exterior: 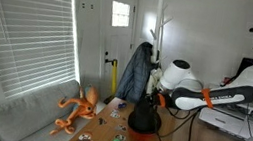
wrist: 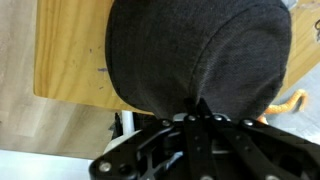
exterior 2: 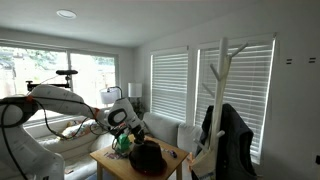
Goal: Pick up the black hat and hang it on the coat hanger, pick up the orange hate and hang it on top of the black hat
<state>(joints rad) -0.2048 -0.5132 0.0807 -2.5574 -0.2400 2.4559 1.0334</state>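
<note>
Gripper [wrist: 197,110] pinching top of black hat [wrist: 200,45] — hat over wooden tbl [wrist: 70,50], coat hanger [exterior 2: 222,70] nearby.

**Fuzzy cloth, pale wood, hard shells**

The black hat [wrist: 200,50] is dense, matt, felt-like charcoal cloth with a fine fuzzy nap, puckered where the end effector [wrist: 197,108] pinches it. The end effector's links are matt black, plastic or metal, I cannot tell which. At 9 o'clock in the wrist view the floor [wrist: 70,50] is pale, smooth wood with a satin finish. In an exterior view the arm [exterior: 181,77] wears glossy white plastic shells, the coat hanger [exterior: 160,25] looks smooth and matt white, the jacket [exterior: 136,74] is soft dark cloth, the toy [exterior: 78,109] at 8 o'clock is orange plush, and the sofa [exterior: 14,114] is grey fabric.
</note>
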